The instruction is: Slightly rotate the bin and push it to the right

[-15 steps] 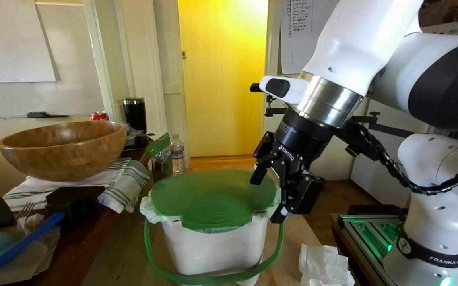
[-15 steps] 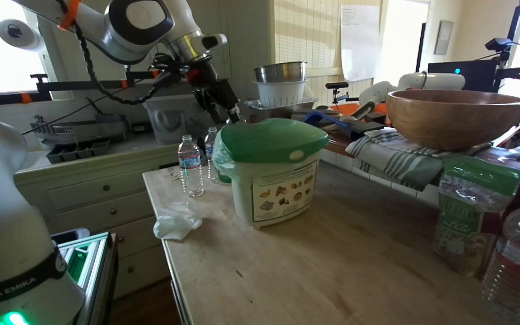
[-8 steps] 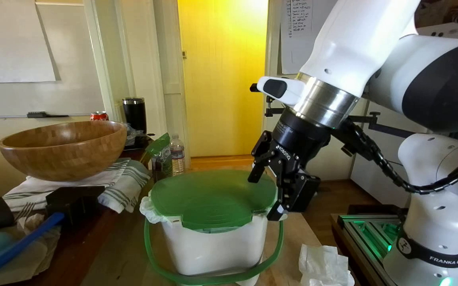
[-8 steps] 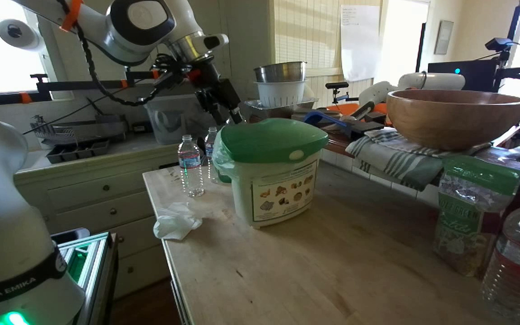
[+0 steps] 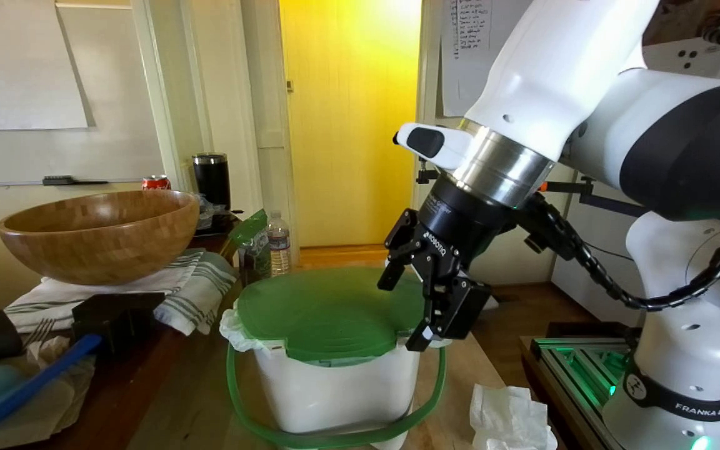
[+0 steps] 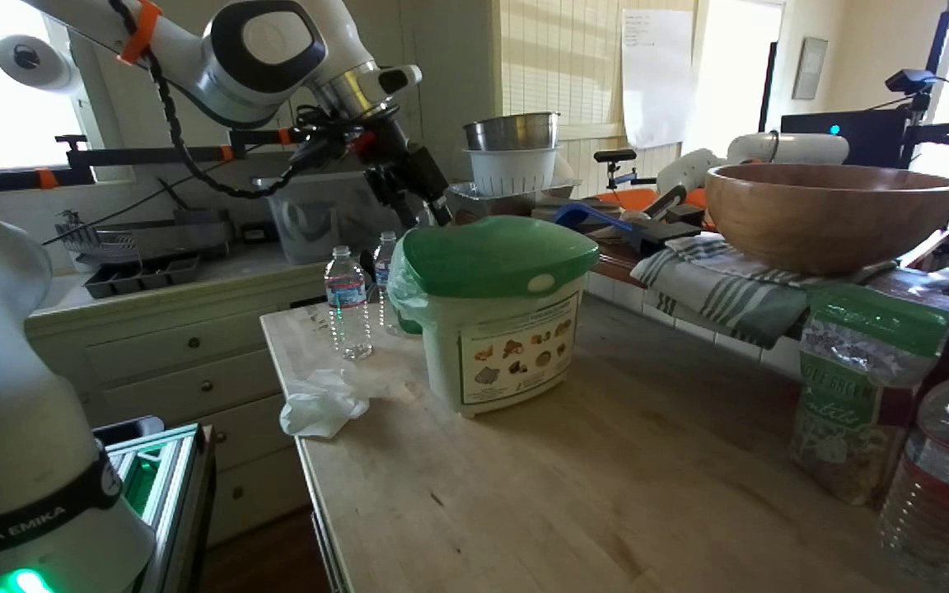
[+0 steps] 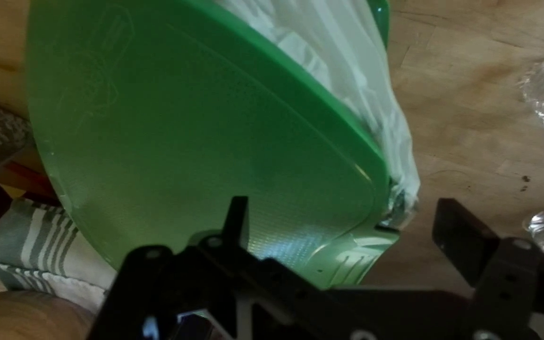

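The bin is white and tapered with a green lid and a green handle hanging low. It stands upright on the wooden counter in both exterior views, its printed label showing in an exterior view. A plastic liner sticks out under the lid in the wrist view. My gripper is open and empty, tilted at the bin's edge; it also shows in an exterior view. In the wrist view my gripper has one finger over the lid and the other beyond its rim. I cannot tell whether either finger touches.
Two water bottles and a crumpled tissue are near the bin by the counter edge. A wide wooden bowl stands on a striped towel. A green bag and another bottle stand on the counter.
My open gripper has moved a little further over the lid, leftward in an exterior view and rightward in the opposite one. The bin has not visibly moved.
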Robot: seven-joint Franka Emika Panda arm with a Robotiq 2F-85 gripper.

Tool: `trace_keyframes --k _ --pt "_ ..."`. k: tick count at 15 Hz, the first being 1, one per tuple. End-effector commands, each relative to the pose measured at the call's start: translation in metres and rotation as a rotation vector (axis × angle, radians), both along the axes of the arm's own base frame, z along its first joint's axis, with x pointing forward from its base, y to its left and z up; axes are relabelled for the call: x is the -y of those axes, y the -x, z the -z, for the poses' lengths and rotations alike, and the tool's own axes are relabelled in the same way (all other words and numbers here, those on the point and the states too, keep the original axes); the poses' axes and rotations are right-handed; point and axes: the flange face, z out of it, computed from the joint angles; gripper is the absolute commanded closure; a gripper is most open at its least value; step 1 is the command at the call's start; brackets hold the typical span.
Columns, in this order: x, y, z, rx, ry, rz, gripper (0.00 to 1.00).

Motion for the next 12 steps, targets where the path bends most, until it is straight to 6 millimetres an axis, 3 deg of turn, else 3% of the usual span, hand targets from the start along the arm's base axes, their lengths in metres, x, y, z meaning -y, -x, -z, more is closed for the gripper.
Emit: trace_keyframes --k 1,12 --pt "0.012 -0.001 0.007 0.003 0.021 0.008 0.00" --pt "0.044 0.003 0.005 -0.034 0.042 0.074 0.00"
